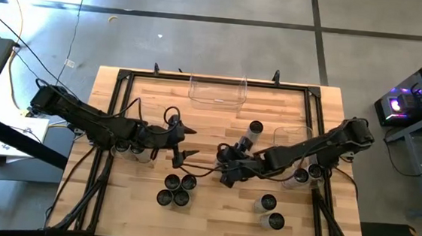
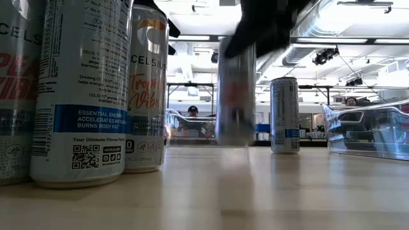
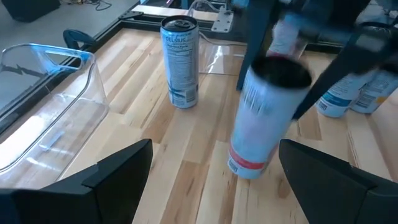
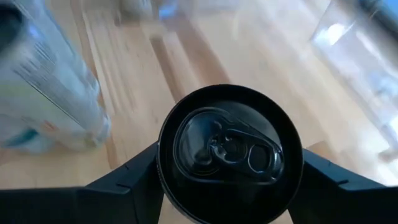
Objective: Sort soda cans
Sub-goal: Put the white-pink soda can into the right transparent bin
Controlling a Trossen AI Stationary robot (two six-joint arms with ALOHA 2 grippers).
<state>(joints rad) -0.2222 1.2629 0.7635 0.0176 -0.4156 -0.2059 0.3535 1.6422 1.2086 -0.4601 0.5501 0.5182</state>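
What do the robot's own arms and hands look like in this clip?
Both arms are matte black and jointed, with thin dark cables looping alongside them. The left hand ends in two pointed black fingers, flat and wedge-shaped. The right hand has matching plain black fingers. No markings or labels are visible.

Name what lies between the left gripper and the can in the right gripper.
Only bare table wood; the left wrist view shows it between the left gripper and the tilted can.
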